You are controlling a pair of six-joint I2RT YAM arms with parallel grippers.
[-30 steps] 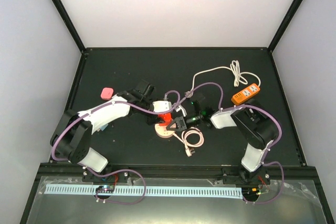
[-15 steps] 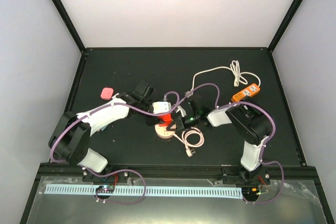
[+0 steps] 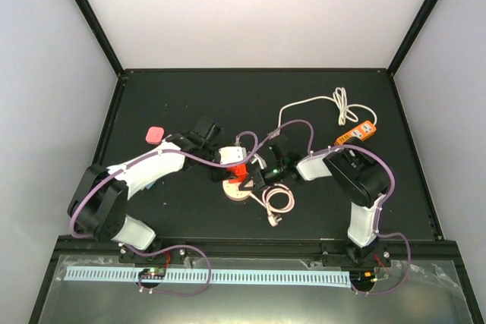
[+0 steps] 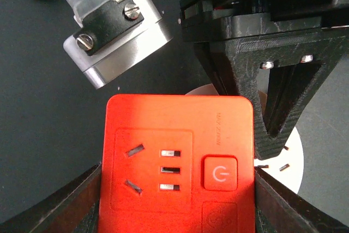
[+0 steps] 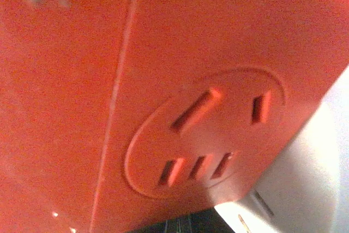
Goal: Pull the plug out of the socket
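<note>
My left gripper [image 3: 233,171] is shut on the red socket cube [image 4: 180,156], with its fingers [image 4: 73,203] on both sides. The cube's face shows empty slots and a power button. A round white piece [image 4: 293,159] lies under the cube's right edge, and it also shows in the top view [image 3: 237,190]. How it joins the cube is hidden. My right gripper [image 3: 254,179] is right against the cube's right side, and its black finger [image 4: 278,113] shows there. The right wrist view is filled by the cube [image 5: 136,80]; that gripper's own fingers do not show there.
A pink cable coil [image 3: 279,200] ends in a loose white plug [image 3: 272,221] near the front. An orange power strip [image 3: 355,134] with a white cord [image 3: 319,104] lies at the back right. A pink object [image 3: 155,134] sits at the left.
My right gripper has moved down a little, beside the red cube. The left gripper keeps its hold and has barely shifted.
</note>
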